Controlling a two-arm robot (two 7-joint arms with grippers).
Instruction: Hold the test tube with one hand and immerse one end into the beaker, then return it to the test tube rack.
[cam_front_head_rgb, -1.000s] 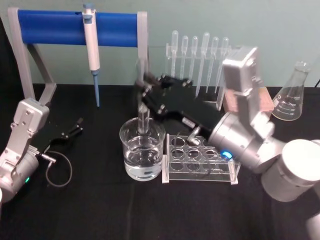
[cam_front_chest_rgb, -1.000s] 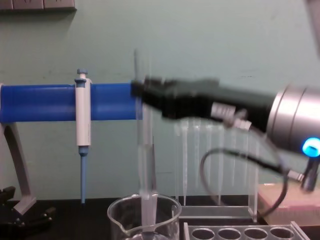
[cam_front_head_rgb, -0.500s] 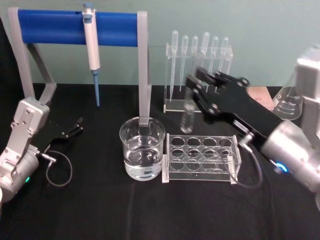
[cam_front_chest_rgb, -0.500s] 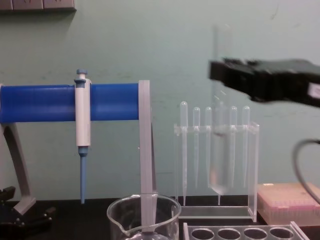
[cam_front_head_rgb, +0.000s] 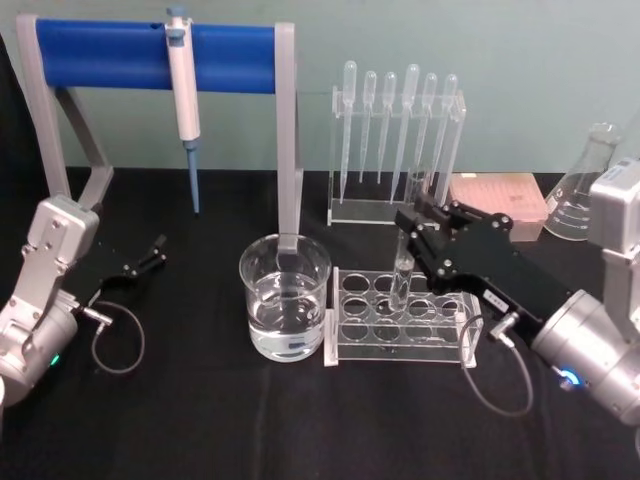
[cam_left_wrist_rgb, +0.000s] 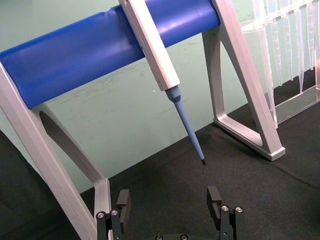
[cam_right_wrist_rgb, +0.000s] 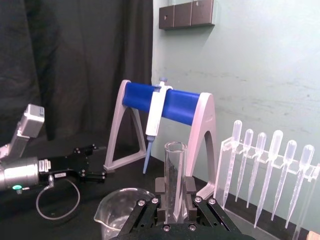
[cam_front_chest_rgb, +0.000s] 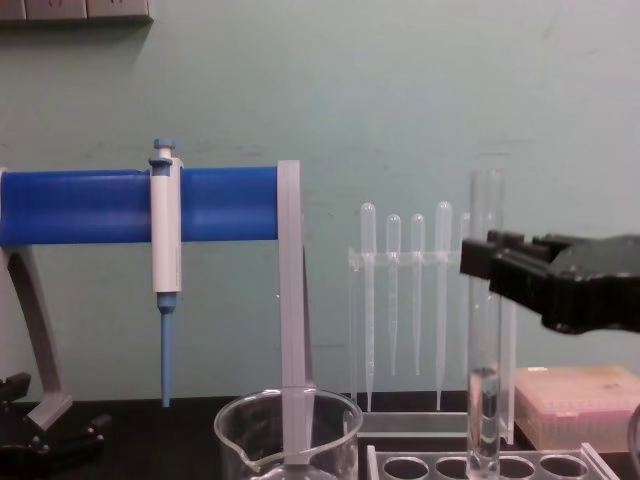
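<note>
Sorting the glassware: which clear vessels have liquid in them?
The beaker, left of the clear rack, has liquid in its lower part. The flask at far right looks empty, and the test tube in the right gripper holds some liquid.

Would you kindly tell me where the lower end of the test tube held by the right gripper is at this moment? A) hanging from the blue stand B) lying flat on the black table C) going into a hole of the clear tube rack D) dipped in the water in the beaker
C: the right gripper holds the test tube upright, its lower end entering a hole of the clear tube rack, beside the beaker.
</note>
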